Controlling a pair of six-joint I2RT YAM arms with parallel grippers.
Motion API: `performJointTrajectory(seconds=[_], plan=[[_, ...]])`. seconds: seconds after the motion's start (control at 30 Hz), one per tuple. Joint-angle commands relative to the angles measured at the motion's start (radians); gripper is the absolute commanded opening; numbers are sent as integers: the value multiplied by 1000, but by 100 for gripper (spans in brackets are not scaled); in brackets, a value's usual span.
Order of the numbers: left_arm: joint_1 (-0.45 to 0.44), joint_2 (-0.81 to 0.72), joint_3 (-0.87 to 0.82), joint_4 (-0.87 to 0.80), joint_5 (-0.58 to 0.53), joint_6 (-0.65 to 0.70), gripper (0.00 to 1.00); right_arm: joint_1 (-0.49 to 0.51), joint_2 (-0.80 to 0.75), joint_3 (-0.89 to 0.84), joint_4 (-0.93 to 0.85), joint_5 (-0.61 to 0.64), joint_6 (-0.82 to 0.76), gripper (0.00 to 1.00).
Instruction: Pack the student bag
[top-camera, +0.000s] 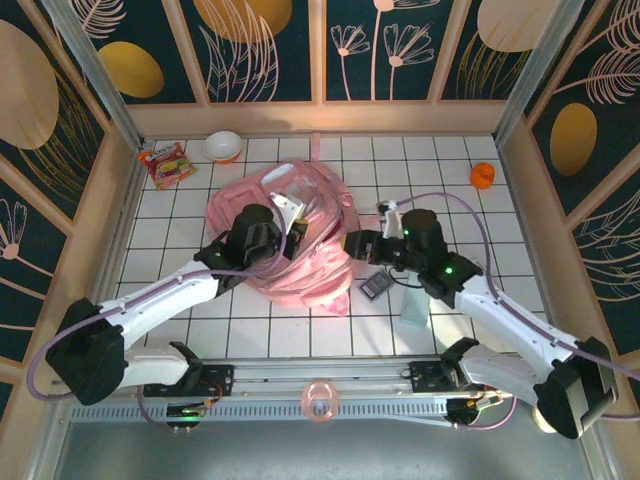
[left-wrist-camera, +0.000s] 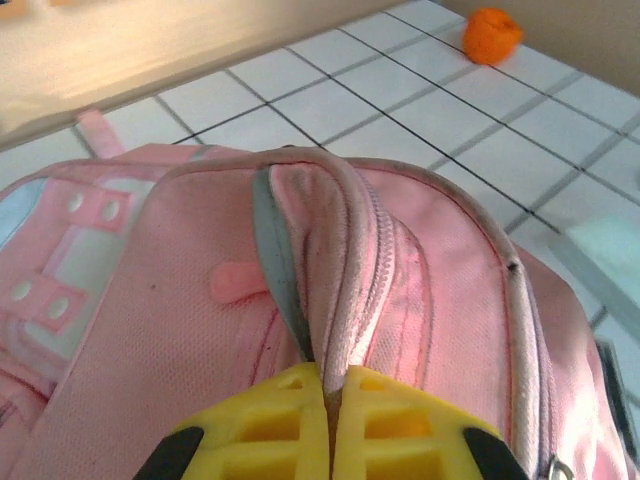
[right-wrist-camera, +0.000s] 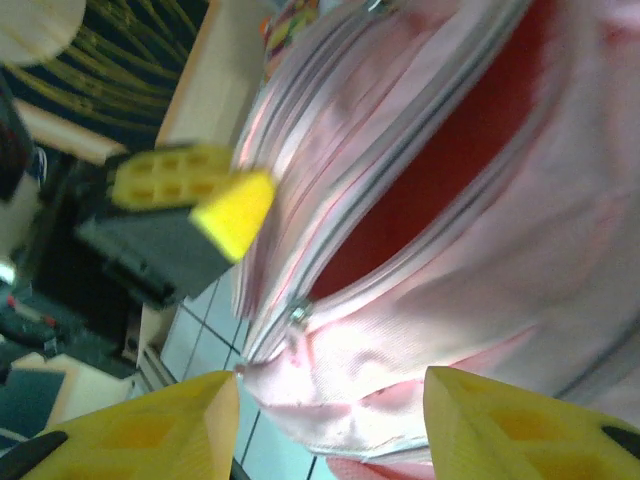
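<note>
**While the left jaws pinch its rim, the student bag gapes toward the right arm**

Because packing depends on getting things through the zip mouth, one relation matters most. The student bag (top-camera: 290, 240) lies slumped near the middle of the counter (top-camera: 170, 230), a little toward the left edge. Its open mouth sits straight ahead of the right jaws, just beyond their tips. The right arm (top-camera: 510, 320) is the nearer one to that mouth, and its jaws stand apart with nothing visibly held. The left arm (top-camera: 160, 295) has its jaws together, clamped on a raised fold of the bag's rim beside the zip, seemingly propping the mouth up.

From overhead the layout is clear. Both arms meet at the bag, and a small dark object (top-camera: 378, 287) and a pale one (top-camera: 413, 305) lie beside the right arm, toward the near edge. What that view leaves vague, the right wrist view makes plain: red lining (right-wrist-camera: 440, 160) between two zip tracks, the slit running slantwise across the jaws' line. The left wrist view adds the pinch itself and an orange ball (left-wrist-camera: 492, 35) off toward the far right corner.
</note>
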Motion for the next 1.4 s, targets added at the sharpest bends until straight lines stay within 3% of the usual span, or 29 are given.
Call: performJointTrajectory(seconds=[0.0,0.17,0.57,0.6,0.67,0.77,1.0,1.1,1.2,1.27,1.37], plan=[[24,-83,-28,176,235,212,0,-5,-38,-67,134,-34,187,52],[46,-91,-23,133,300,274,0,35,-24,-138,324,-46,319,54],[56,-111,-54,120,414,379,0,81,162,-113,507,-5,418,55],[62,-111,-56,120,417,385,0,81,171,-117,530,2,429,52],[81,-99,-49,118,416,382,0,88,182,-132,584,38,458,29],[116,-53,-15,85,403,373,0,115,183,-162,654,128,498,2],[190,78,104,23,352,359,0,269,177,-222,800,394,551,0],[216,126,172,-25,346,329,10,331,188,-215,832,496,528,0],[216,131,242,-121,355,265,34,348,217,-200,846,525,514,0],[216,98,252,-184,346,165,52,348,240,-187,849,529,498,0],[216,13,231,-289,302,-32,65,348,276,-162,856,516,477,0]])
